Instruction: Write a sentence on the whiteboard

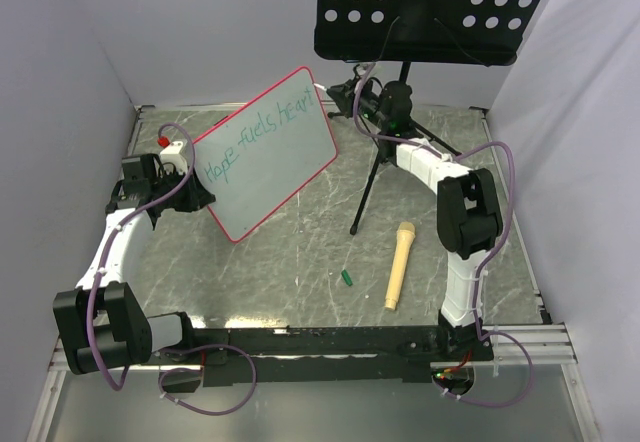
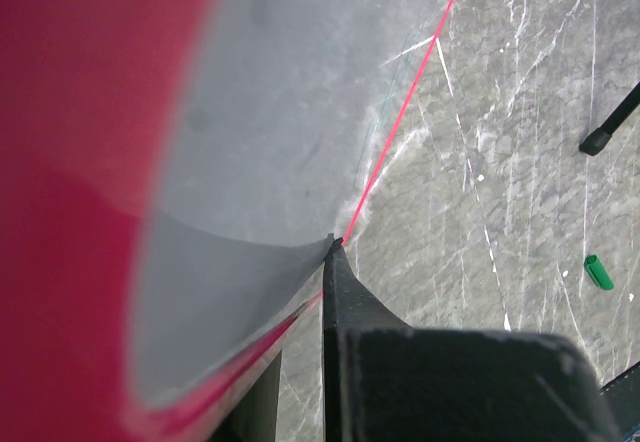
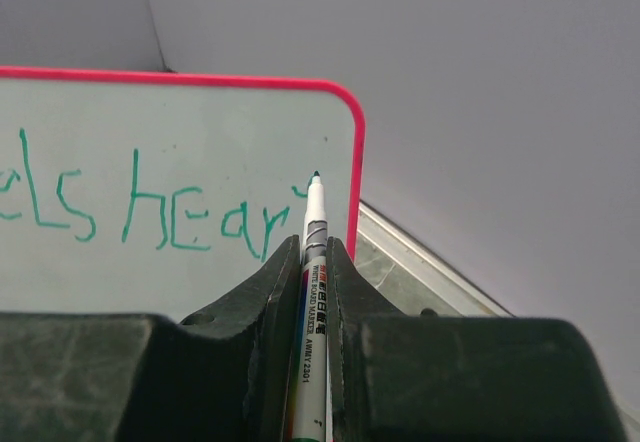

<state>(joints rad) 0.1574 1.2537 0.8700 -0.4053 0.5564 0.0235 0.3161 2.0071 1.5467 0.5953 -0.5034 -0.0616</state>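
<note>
The rectangular white whiteboard with a thin pink-red frame (image 1: 280, 177) stands tilted over the left-rear part of the grey marbled surface (image 1: 300, 252). The 2 left fingers (image 2: 345, 302) are closed narrow on its lower-left edge. The teal-green handwritten sentence (image 1: 258, 140) runs along the board's upper part and reads "Hope fuels heart". The 2 right fingers (image 3: 250, 292) clamp a white board marker (image 3: 314, 222), its green tip by the final t near the right frame. A small green cap (image 1: 346, 278) and a tan microphone (image 1: 398, 265) lie apart on the surface, near a black perforated music stand (image 1: 420, 37).
</note>
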